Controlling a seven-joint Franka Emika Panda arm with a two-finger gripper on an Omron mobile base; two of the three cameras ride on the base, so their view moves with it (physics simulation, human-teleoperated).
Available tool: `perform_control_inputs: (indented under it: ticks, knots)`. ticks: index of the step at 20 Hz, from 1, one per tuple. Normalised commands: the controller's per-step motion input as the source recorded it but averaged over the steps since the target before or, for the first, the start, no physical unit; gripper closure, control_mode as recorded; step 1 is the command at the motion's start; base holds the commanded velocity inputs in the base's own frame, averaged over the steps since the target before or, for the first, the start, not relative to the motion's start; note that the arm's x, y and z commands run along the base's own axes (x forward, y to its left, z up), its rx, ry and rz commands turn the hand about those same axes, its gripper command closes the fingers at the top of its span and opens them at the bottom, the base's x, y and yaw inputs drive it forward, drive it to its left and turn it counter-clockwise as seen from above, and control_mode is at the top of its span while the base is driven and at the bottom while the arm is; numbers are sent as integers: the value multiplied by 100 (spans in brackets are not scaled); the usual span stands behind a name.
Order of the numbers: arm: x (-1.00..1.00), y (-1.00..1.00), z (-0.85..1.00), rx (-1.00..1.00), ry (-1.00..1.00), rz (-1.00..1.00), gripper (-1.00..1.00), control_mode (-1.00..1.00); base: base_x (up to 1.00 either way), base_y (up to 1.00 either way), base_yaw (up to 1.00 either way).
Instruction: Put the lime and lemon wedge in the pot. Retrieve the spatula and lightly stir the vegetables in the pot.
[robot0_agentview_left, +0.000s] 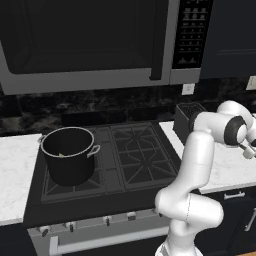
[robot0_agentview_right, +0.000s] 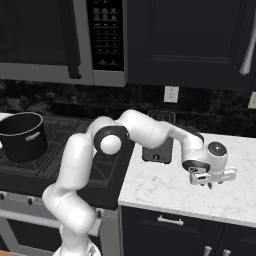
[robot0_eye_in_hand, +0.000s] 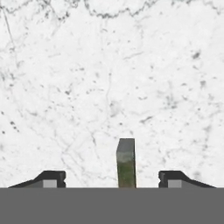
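Retrieval of the spatula. The arm reaches out over the white marble surface (robot0_agentview_right: 170, 187) beside the stove, with the tool (robot0_agentview_right: 210, 184) hanging low above it. In the hand view the two fingertips (robot0_eye_in_hand: 51, 177) stand wide apart, so the tool is released and carries nothing; between them rises a narrow grey-green bar (robot0_eye_in_hand: 126, 162), apparently the end of the spatula handle seen nearly end-on, though this is a judgement.

To do the step well, the tool should descend straight, keeping the bar centred in the gap, and clench only once the fingers reach past it on both sides; a grip across the thin handle, not its tip, would steady the blade for a light stir.

The pot (robot0_agentview_left: 68, 154) stands well apart from the tool, far to one side on the stove's front burner; a small pale speck inside it may be the lemon wedge, too small to confirm. A dark slotted-top box (robot0_agentview_right: 159, 140) sits just behind the arm's forearm.

The bar's lower part is cut off at the frame bottom, and whether it touches the marble cannot be told.
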Motion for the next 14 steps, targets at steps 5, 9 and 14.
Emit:
perform_control_inputs:
  ticks: [5,9,14]
  knots:
    - [-31,-14,5,0,0,-5,100,-100,0,0,0]
    - [-20,-8,14,0,0,-2,100,-100,0,0,0]
    - [-14,0,47,0,0,0,100,-100,0,0,0]
